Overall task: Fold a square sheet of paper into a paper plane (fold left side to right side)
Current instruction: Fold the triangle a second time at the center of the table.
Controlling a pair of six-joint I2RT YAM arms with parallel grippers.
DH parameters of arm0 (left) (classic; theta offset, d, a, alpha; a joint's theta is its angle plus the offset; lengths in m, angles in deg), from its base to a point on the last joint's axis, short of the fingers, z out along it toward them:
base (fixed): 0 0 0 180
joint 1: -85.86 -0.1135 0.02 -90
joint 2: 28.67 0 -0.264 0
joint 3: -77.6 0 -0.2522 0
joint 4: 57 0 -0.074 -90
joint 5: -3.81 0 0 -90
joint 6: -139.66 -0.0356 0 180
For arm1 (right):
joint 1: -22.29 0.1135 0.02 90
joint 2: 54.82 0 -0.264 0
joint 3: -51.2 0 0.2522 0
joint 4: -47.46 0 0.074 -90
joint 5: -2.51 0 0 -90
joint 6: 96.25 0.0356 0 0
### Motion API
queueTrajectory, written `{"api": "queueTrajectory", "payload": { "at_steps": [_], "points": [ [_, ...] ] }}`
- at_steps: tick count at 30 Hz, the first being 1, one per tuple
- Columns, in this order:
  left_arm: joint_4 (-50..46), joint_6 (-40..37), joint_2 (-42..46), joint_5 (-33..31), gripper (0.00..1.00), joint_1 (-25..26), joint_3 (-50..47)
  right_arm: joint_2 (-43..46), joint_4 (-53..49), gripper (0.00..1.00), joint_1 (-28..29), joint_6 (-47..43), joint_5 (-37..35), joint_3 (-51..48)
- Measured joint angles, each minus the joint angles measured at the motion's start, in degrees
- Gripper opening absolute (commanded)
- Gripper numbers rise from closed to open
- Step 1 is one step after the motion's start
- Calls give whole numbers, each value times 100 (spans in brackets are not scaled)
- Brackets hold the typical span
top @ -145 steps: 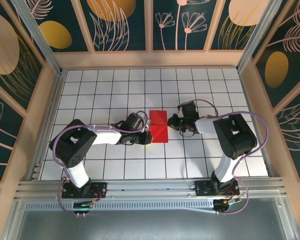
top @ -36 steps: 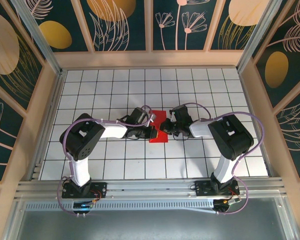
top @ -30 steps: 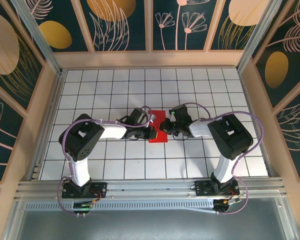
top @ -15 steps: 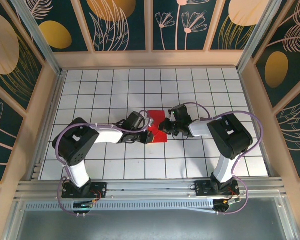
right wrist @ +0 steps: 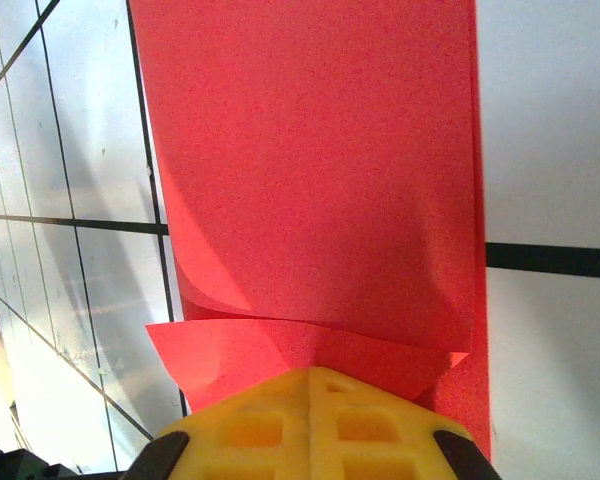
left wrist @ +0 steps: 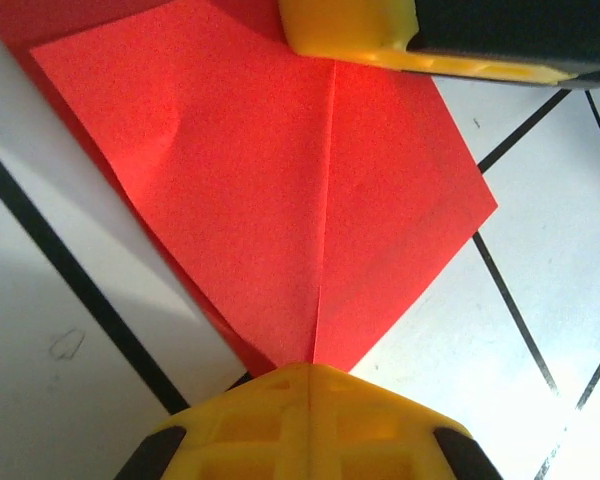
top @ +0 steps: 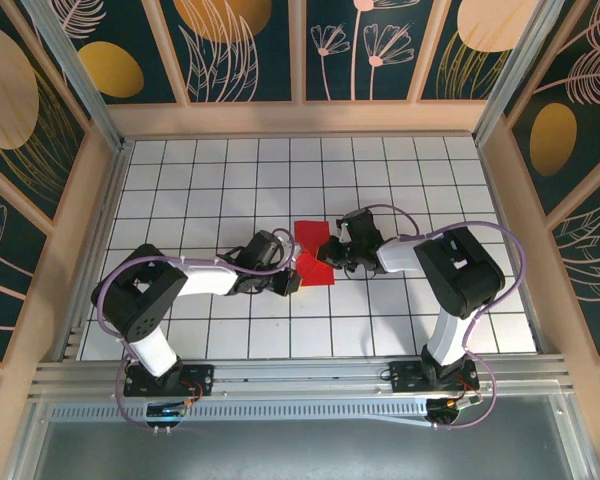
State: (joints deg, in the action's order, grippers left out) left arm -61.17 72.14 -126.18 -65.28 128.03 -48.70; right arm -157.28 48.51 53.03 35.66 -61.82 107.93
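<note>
Place: a robotics lab test cell.
Counter (top: 180, 190): white, ruled in a black grid.
Walls (top: 250, 50): dark panels printed with leaves and flowers, enclosing three sides.
Near edge: aluminium rail (top: 300, 375) carrying two bolted arm bases (top: 170, 380).

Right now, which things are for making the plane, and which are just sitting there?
For the job: red paper, left gripper, right gripper.
Just there: grid table, patterned walls.
</note>
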Motion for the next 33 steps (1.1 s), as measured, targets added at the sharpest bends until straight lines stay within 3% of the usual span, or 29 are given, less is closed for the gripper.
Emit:
{"api": "queueTrajectory", "payload": {
  "at_steps": [7,10,15,19,24,28,33],
  "points": [
    [-348,44,417,-354,0,28,-234,0,-225,2,0,-7,4,127],
    [-470,192,645,-542,2,-7,-308,9,-446,18,-4,-79,-59,247],
    [-376,601,1075,-597,18,-378,-332,376,-848,44,-22,-223,-341,407],
    [-42,984,1137,-343,31,-741,-330,1003,-1126,59,-61,-402,-726,457],
    [271,1257,752,85,42,-813,-76,1829,-1226,76,-223,-498,-1095,260],
    [507,1325,289,337,45,-813,247,2391,-1204,85,-468,-452,-1154,-223],
    [654,1320,-166,428,45,-815,492,2717,-1213,86,-608,-382,-1154,-664]
  ]
}}
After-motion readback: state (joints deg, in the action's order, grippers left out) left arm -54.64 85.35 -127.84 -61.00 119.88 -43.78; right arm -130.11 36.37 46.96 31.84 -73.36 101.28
